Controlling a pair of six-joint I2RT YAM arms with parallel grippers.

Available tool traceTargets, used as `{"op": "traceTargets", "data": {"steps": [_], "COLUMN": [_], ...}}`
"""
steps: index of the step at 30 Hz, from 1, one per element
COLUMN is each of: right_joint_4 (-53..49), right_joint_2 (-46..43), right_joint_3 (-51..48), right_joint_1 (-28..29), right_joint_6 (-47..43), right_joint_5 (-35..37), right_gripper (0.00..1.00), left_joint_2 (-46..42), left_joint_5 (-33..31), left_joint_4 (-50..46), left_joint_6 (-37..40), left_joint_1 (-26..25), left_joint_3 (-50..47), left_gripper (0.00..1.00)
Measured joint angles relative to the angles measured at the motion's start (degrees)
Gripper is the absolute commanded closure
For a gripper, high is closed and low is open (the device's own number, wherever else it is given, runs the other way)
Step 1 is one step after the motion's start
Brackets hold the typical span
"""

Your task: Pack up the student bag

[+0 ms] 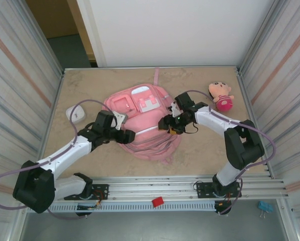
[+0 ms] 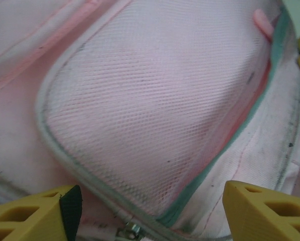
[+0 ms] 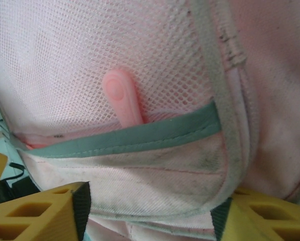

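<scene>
Looking down from the top, I see the student bag [image 1: 140, 118] lying flat mid-table, its long way running 12 to 6 o'clock. My left gripper [image 1: 126, 135] is at the bag's 8 o'clock side, my right gripper [image 1: 168, 124] at its 3 o'clock side, both right against it. The doll [image 1: 220, 95] sits at 2 o'clock, nearer my right arm.

On the left wrist camera, the fingers [image 2: 34, 216] are wide apart and hold nothing. The mesh pocket [image 2: 155, 110] is straight ahead at 12.

On the right wrist camera, the fingers [image 3: 39, 211] are wide apart too, with the bag's side between them, not squeezed, I think. The pocket mouth [image 3: 140, 133] is just ahead at 12.
</scene>
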Motion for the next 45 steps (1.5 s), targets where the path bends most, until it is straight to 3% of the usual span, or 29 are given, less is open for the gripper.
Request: {"op": "traceTargets", "data": {"steps": [5,13,22,31,37,41,45], "right_joint_4": [9.1,32.7,30.7,29.9,29.9,30.1,31.0], "right_joint_2": [0.3,-0.3,-1.2,-1.2,-1.2,-1.7,-1.8], "right_joint_3": [-2.6,-9.9,-8.9,-8.5,-8.5,-8.5,-8.5], "right_joint_1": [-2.1,-4.0,-4.0,-4.0,-4.0,-4.0,-4.1], "right_joint_6": [2.5,10.6,11.4,11.5,11.5,11.7,12.7], "right_joint_5": [0.1,2.0,1.9,1.7,1.7,1.7,1.4], "right_gripper": [0.41,0.32,0.36,0.49,0.54,0.65,0.77], "left_joint_2": [0.0,1.1,-1.1,-0.6,2.4,2.7,2.7], "left_joint_5": [3.5,5.8,-1.9,-6.4,-7.7,-6.1,-4.3], "left_joint_4": [3.6,5.2,-1.2,0.2,1.7,2.2,2.8], "left_joint_6": [-1.4,-2.8,0.9,3.9,5.9,6.3,5.6], "left_joint_1": [0.1,-2.8,-3.4,-6.3,-6.4,-8.0,-10.2], "left_joint_3": [-1.3,-1.7,-1.6,-3.6,-3.3,-2.6,-2.3], "left_gripper": [0.28,0.25,0.26,0.41,0.68,0.87,0.90]}}
